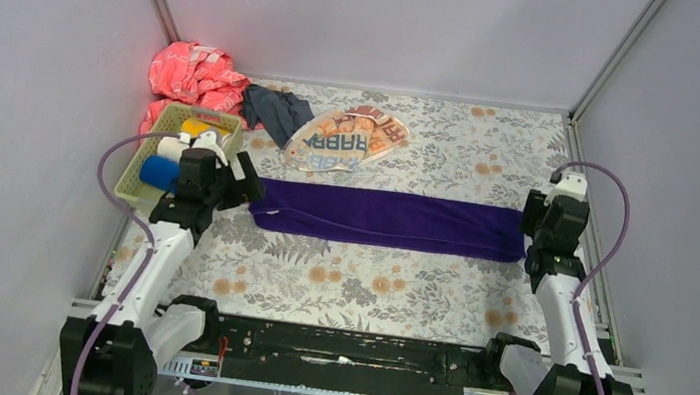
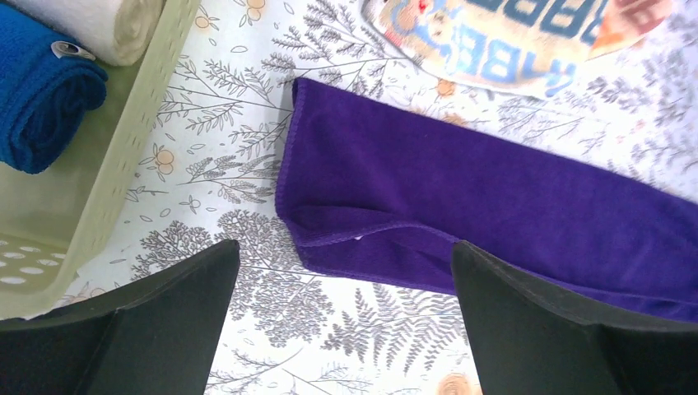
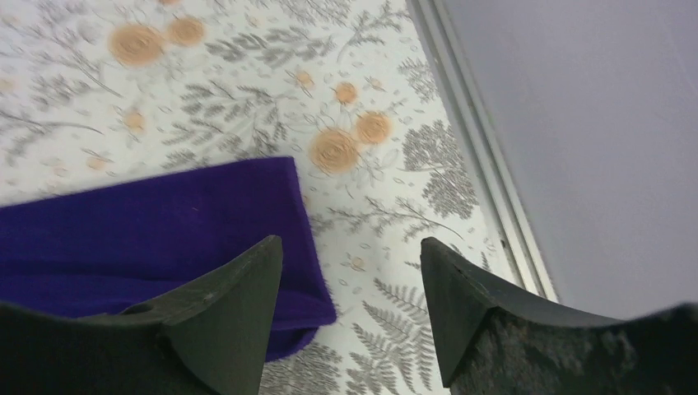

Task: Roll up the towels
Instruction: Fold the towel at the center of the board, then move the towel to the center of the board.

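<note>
The purple towel [image 1: 389,218] lies folded into a long flat strip across the middle of the floral covering. My left gripper [image 1: 245,183] is open and empty above its left end [image 2: 354,214]. My right gripper [image 1: 530,235] is open and empty above its right end [image 3: 247,206]. The cream "RABBIT" towel [image 1: 343,141] lies crumpled behind the strip, also in the left wrist view [image 2: 510,41]. The dark grey-blue towel [image 1: 276,111] lies bunched at the back left. Yellow [image 1: 201,127], white [image 1: 171,146] and blue [image 1: 159,172] rolls lie in a green basket [image 1: 162,122].
A pink-red cloth [image 1: 195,76] is heaped in the back left corner behind the basket. The basket wall [image 2: 123,140] stands just left of the towel's left end. A metal frame rail [image 3: 477,156] and the enclosure wall run close to the right of my right gripper.
</note>
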Robot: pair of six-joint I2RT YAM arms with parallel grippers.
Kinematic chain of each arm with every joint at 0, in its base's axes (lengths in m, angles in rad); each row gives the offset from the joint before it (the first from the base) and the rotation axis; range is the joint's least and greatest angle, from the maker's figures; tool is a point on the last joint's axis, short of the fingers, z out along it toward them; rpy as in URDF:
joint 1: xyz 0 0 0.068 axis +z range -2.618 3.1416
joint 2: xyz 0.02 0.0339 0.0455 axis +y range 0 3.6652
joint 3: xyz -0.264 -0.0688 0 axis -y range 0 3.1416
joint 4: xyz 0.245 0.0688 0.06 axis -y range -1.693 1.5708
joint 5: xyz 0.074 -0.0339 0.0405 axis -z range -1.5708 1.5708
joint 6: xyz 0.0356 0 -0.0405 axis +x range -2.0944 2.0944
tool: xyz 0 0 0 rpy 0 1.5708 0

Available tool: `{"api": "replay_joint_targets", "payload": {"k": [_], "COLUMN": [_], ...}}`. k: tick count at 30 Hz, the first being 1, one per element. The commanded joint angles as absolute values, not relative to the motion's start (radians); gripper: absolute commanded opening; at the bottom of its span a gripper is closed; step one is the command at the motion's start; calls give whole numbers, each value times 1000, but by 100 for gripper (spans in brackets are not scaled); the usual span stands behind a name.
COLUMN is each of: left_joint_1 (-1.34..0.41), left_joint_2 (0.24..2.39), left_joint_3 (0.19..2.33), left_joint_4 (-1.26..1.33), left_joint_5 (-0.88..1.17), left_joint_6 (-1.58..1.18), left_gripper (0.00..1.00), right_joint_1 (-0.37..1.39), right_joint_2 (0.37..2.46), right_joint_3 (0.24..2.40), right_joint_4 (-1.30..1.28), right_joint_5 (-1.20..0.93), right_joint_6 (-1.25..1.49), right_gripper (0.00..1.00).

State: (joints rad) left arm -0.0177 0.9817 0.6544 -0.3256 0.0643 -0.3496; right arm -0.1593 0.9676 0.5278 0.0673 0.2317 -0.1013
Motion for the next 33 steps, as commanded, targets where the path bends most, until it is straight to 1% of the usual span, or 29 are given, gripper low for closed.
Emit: {"api": "replay_joint_targets", "payload": {"k": [1, 4, 6, 7, 9, 11, 12, 15, 17, 21, 26, 30, 33], "left_joint_1": [-10, -5, -5, -4, -5, -7, -11, -39, -70, -95, -95, -79, -60], "left_joint_2": [949, 989, 1007, 1010, 1020, 1055, 1093, 1245, 1348, 1477, 1651, 1755, 1844], "left_joint_3": [733, 831, 860, 857, 833, 807, 806, 857, 897, 941, 1021, 1081, 1138], "left_joint_4": [-381, -503, -543, -532, -460, -365, -328, -308, -299, -251, -262, -305, -336], "left_joint_5": [28, -68, -69, -42, 87, 191, 222, 253, 225, 196, 158, 50, 47], "left_joint_6": [-482, -538, -560, -559, -563, -619, -648, -676, -677, -700, -691, -656, -645], "left_gripper": [100, 100, 100, 100, 99, 93, 92, 91, 90, 89, 84, 82, 81], "right_joint_1": [-163, -162, -163, -163, -163, -163, -163, -163, -163, -166, -181, -197, -208], "right_joint_2": [1003, 1050, 1074, 1085, 1118, 1175, 1212, 1306, 1360, 1472, 1605, 1729, 1810], "right_joint_3": [664, 743, 770, 775, 791, 813, 827, 849, 844, 843, 881, 941, 983], "right_joint_4": [16, -53, -78, -81, -75, -68, -72, -76, -51, -5, 17, 11, 8], "right_joint_5": [129, 66, 53, 54, 31, -24, -50, -97, -133, -167, -165, -172, -185], "right_joint_6": [78, 166, 211, 239, 298, 337, 351, 366, 375, 405, 406, 396, 408], "right_gripper": [71, 73, 76, 78, 80, 80, 80, 80, 80, 79, 79, 79, 78]}}
